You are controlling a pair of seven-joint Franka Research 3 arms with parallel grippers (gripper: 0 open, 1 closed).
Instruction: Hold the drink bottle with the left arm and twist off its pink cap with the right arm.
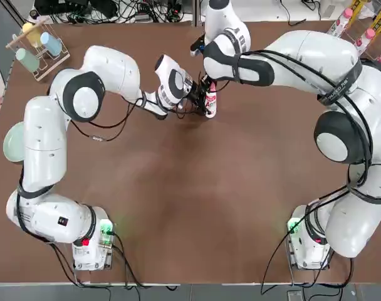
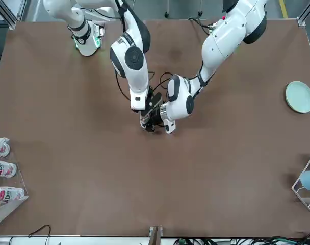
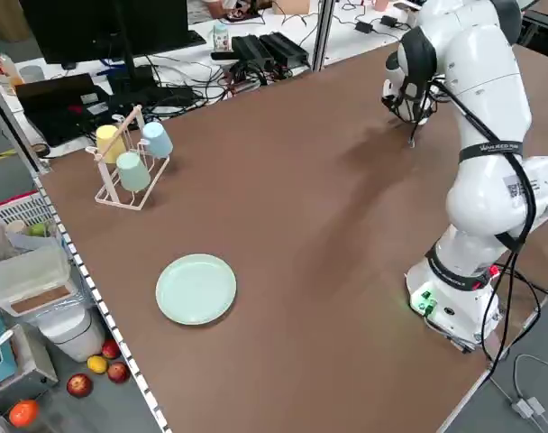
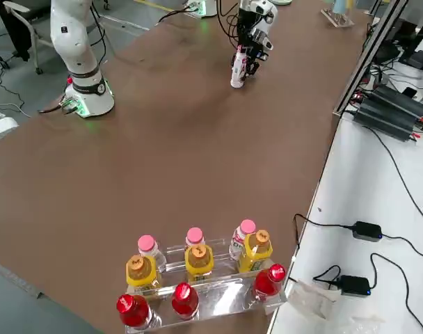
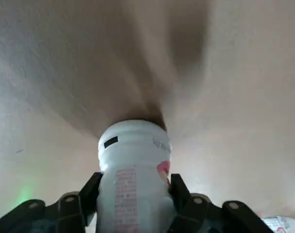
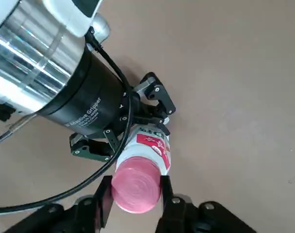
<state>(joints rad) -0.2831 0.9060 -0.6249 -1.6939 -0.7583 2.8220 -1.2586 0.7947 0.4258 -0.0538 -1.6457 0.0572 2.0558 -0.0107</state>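
Note:
The drink bottle stands upright on the brown table, far of centre; its white body with red-pink print also shows in the right side view. My left gripper is shut on the bottle's body, coming in at a slant from the left. My right gripper reaches down from above and is shut on the pink cap. In the right wrist view the bottle's label sits between the left gripper's dark fingers. In the front view both grippers meet at the bottle.
A rack of coloured cups and a pale green plate sit at the table's left edge. A clear rack of pink-, orange- and red-capped bottles stands at the far right corner. Cables run along the far edge.

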